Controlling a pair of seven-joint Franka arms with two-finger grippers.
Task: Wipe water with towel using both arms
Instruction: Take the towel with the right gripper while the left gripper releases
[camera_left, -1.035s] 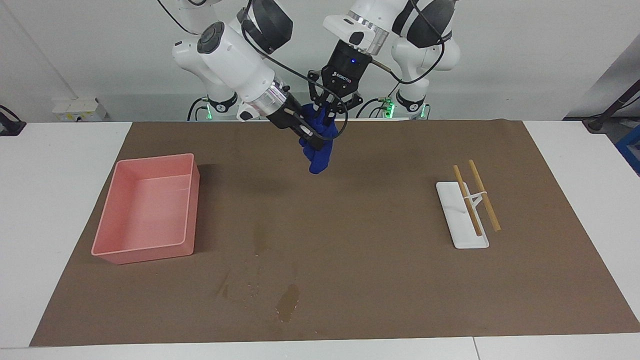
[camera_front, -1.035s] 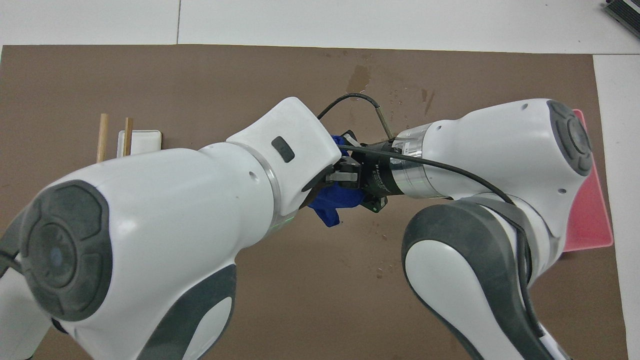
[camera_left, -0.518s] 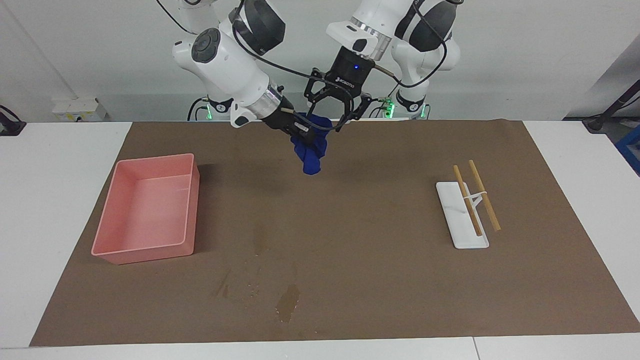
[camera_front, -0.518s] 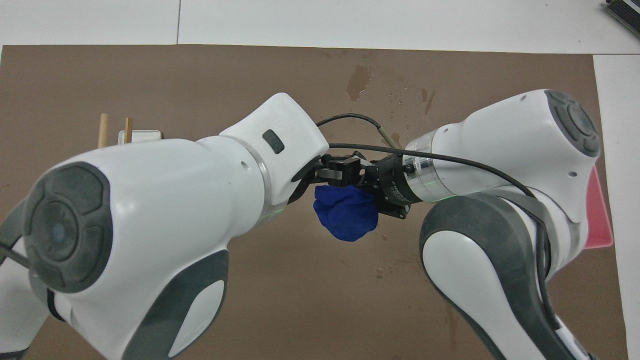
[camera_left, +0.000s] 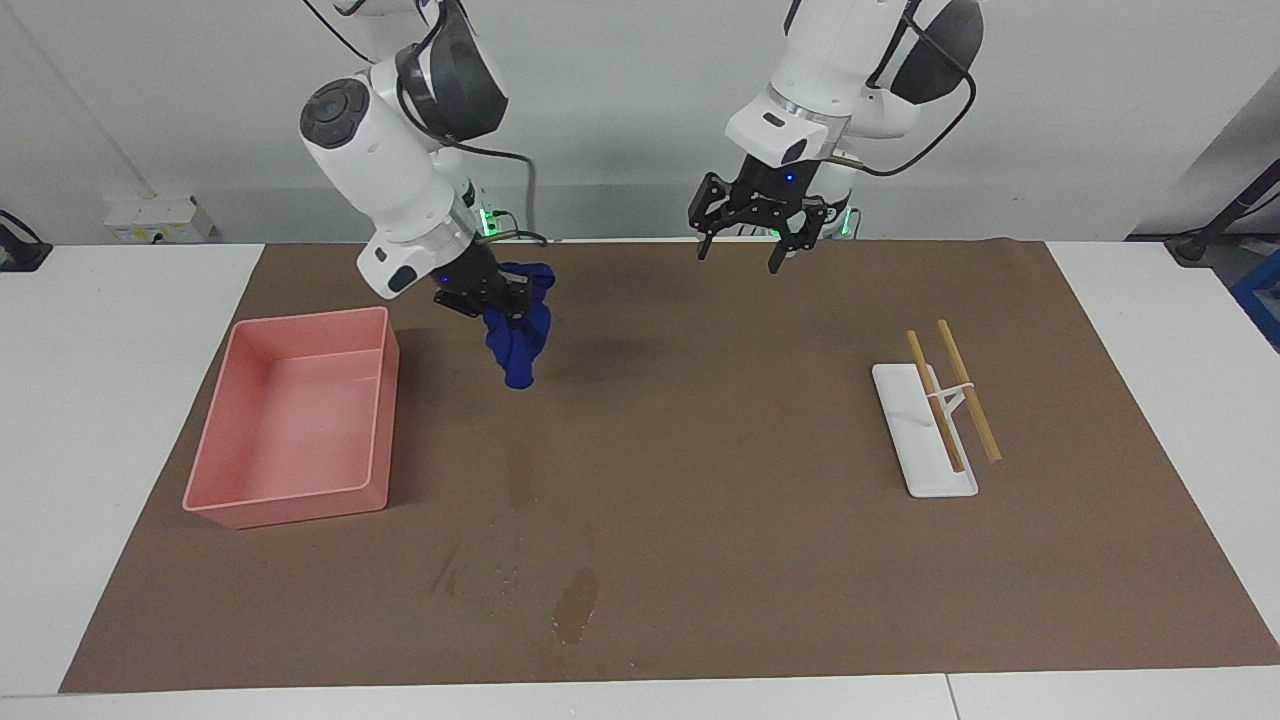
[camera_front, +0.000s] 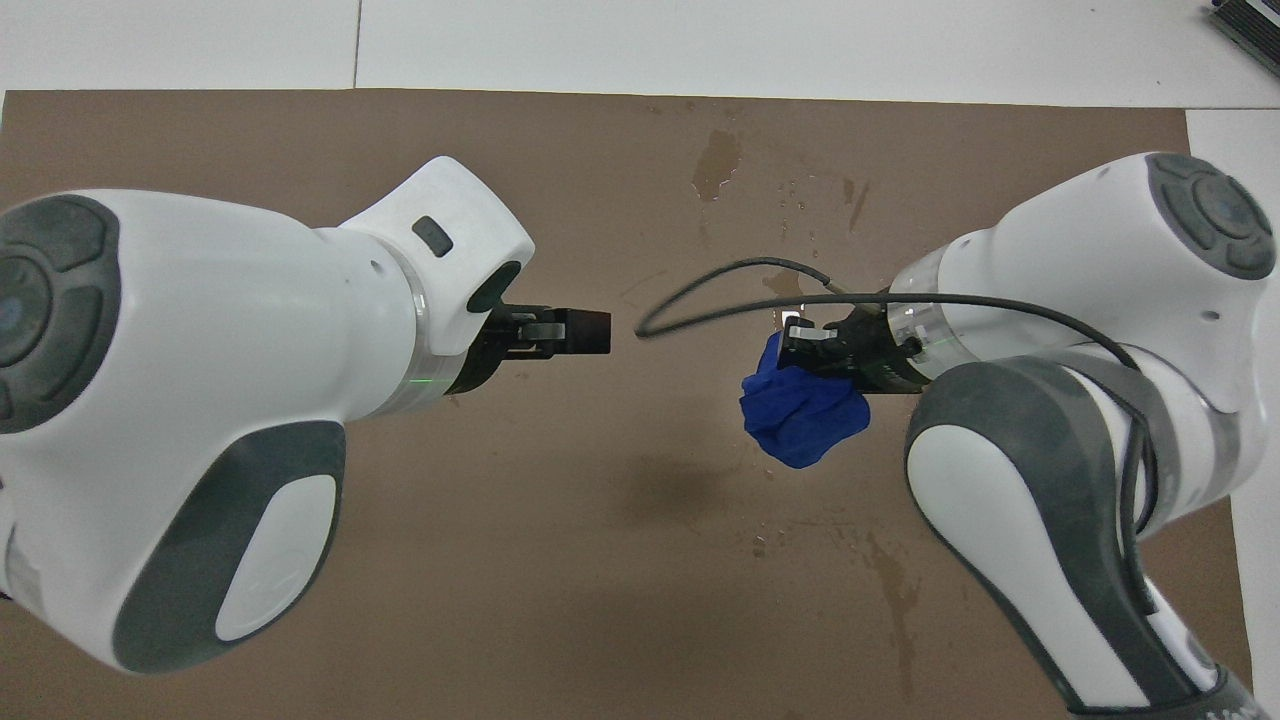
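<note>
The blue towel (camera_left: 518, 340) hangs bunched from my right gripper (camera_left: 500, 300), which is shut on its top, up in the air over the brown mat (camera_left: 700, 450) beside the pink tub. In the overhead view the towel (camera_front: 800, 420) hangs below the right gripper (camera_front: 815, 345). My left gripper (camera_left: 740, 248) is open and empty, raised over the middle of the mat; it also shows in the overhead view (camera_front: 585, 332). The water (camera_left: 575, 605) is a dark blotch with streaks and beads (camera_left: 460, 575) near the mat's edge farthest from the robots, also in the overhead view (camera_front: 717, 165).
A pink tub (camera_left: 290, 420) stands on the mat toward the right arm's end. A white rest (camera_left: 925, 430) with two wooden sticks (camera_left: 965, 390) lies toward the left arm's end. Smaller wet streaks (camera_front: 895, 590) lie nearer the robots.
The left gripper has let go of the towel and drawn back toward its own end. The right gripper has carried the towel toward the pink tub.
</note>
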